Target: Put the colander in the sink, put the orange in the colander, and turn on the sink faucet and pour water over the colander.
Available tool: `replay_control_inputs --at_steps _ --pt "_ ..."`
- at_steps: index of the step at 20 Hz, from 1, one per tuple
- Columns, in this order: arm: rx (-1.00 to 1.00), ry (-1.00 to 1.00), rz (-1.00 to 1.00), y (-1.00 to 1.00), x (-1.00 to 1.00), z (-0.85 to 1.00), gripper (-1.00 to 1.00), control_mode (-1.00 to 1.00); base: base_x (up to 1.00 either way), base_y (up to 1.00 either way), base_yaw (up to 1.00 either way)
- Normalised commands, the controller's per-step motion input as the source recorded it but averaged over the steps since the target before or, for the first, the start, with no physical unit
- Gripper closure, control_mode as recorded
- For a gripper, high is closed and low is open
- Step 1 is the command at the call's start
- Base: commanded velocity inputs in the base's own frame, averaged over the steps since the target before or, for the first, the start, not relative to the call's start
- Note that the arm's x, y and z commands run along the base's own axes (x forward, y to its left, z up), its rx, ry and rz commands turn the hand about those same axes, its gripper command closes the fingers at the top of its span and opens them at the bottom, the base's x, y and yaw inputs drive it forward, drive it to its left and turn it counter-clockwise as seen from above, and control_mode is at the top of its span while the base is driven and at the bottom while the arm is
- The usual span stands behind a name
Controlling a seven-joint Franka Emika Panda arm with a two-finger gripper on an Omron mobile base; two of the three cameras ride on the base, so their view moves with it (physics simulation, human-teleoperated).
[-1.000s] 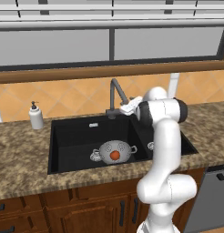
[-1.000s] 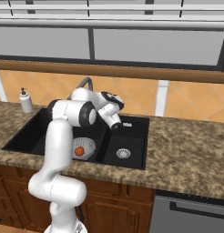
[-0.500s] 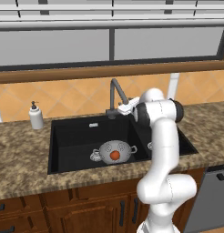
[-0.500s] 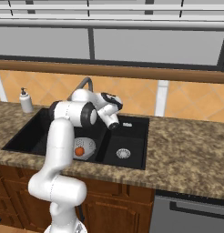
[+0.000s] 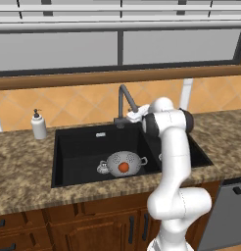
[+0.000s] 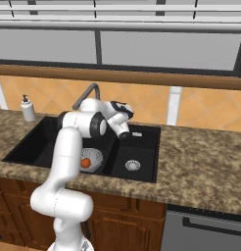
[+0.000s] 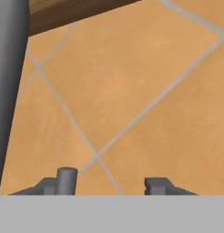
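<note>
The tool (image 7: 107, 184) points at the orange tiled wall, its two tips standing apart with nothing between them, so it is released. A small grey lever stub (image 7: 66, 180) rises just beside the tip at 7 o'clock, and the sink faucet (image 7: 9, 86) runs up the edge at 9 o'clock. From the left base, the tool (image 5: 134, 116) sits against the faucet's neck at the back of the sink (image 5: 73, 147). The colander (image 5: 123, 163) stands in the wide basin at 6 o'clock from the faucet, with the orange (image 5: 123, 167) inside it. A soap dispenser (image 5: 38, 124) stands on the table (image 5: 24, 162) at 9 o'clock.
</note>
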Motion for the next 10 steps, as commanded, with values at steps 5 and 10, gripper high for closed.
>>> replay_control_inputs --at_steps 5,10 --pt "0.06 0.00 0.00 0.02 0.20 -0.12 1.00 -1.00 0.00 0.00 0.00" --pt "0.07 0.00 0.00 -0.01 0.17 -0.20 1.00 -1.00 0.00 0.00 0.00"
